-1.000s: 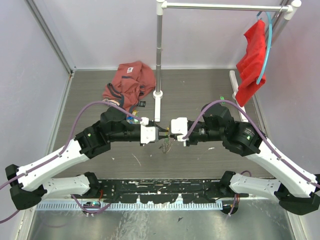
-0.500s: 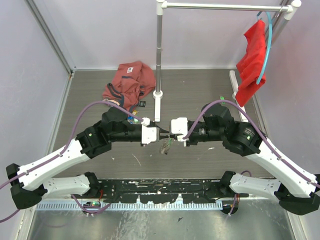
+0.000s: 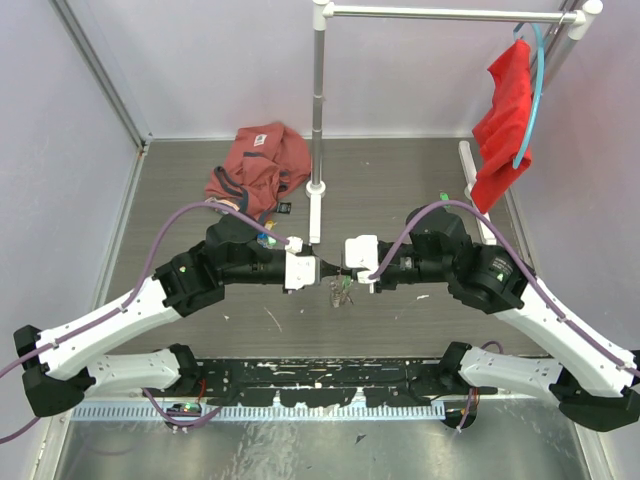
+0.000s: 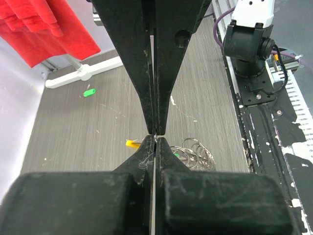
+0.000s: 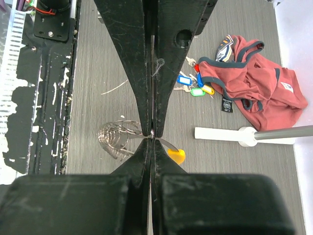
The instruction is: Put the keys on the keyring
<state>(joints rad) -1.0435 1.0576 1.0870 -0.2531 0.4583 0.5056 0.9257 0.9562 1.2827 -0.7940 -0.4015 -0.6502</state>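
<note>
Narrowed to a hairline since a second earlier, the left gripper (image 4: 155, 139) pinched the keyring (image 4: 195, 154) hanging over the table (image 3: 400, 190), tip-to-tip with the right gripper (image 5: 152, 138) clamped on it; prising the loop for the keys (image 5: 193, 85) by the red shirt (image 5: 249, 93) seemed next

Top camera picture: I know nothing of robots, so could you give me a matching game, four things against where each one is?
Things: 1 bright red cloth; 2 crumpled rust-red shirt; 3 thin metal keyring; 4 small green plastic tag.
Places: A lying at back left; B beside the white rack foot, right; C hanging from the metal rail; D at the tips of left gripper and right gripper.
Pairs: 1-C; 2-A; 3-D; 4-B.
</note>
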